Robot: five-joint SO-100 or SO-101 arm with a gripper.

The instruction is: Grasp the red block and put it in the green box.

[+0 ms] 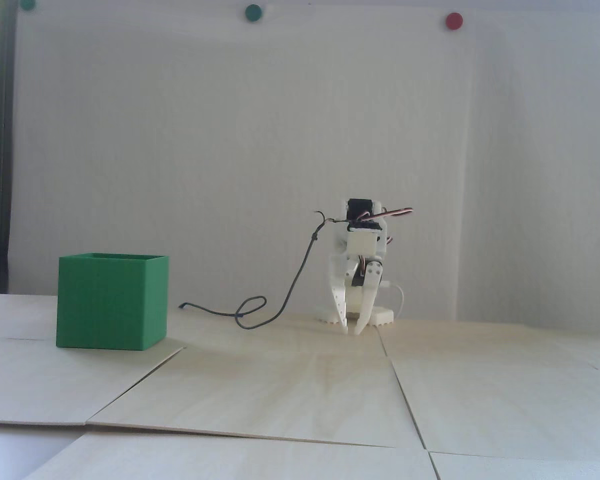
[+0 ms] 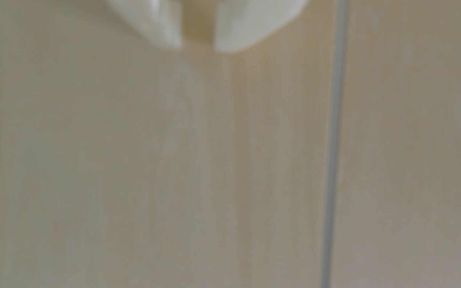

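box [image 1: 112,302]: set on the table [image 1: 300,390], at the left of the fixed view
arm [image 1: 358,260]: placed right of the box, well apart (farther back, near the wall [image 1: 240,150])
cable [image 1: 280,305]: laid on the table between box and arm
gripper [image 1: 352,331]: pointed down at the table

two blurred white fingertips [image 2: 165,30] of the gripper [image 2: 198,48] are seen at the top edge, a narrow gap left between them, nothing held. pale wooden table [image 2: 140,166] is seen below; a grey seam [image 2: 334,138] runs vertically at right.
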